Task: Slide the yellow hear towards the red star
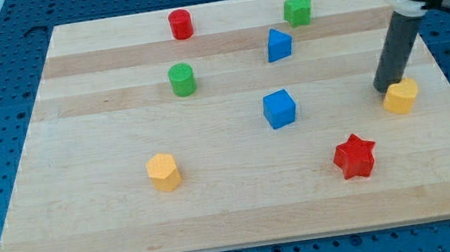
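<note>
Wooden worktop (245, 210) carries eight small blocks, taken here from the view's left to its right. A yellow hexagonal block (163, 171) lies far to the left of my tip and lower in the view. A green cylinder (181, 79) and a red cylinder (181, 24) sit well left of my tip, both higher in the view. A blue cube (279, 108) sits left of my tip at about its level, with a blue wedge-like block (279, 45) and a green star (298, 9) above it. The red star (354, 156) lies below my tip and a little to its left.

No claw is fitted; the arm ends in a plain rod. My tip (384, 90) touches, or nearly touches, the upper left edge of the yellow heart (400, 96), the block to be moved.

Judging from this placement, a push now would drive the heart rightward toward the worktop's edge, away from the red star. An off-centre contact could also spin the heart aside.
</note>
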`<state>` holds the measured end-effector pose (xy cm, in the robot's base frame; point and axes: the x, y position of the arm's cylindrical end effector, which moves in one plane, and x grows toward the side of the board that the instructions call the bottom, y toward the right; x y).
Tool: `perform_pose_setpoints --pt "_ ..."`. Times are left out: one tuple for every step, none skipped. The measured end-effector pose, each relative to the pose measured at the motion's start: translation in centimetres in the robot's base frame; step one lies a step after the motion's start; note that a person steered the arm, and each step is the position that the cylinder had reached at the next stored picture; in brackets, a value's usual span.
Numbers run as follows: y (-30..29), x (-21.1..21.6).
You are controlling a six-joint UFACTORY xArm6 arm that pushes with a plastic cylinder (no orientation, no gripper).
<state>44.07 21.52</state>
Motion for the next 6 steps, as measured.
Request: perform_pose_setpoints --pt "0.5 0.4" --pt "-0.5 -0.8" --pt "-0.1 -3.7" --pt "5.7 -4.2" --pt "7.6 -3.6" --pt "7.0 -1.1"
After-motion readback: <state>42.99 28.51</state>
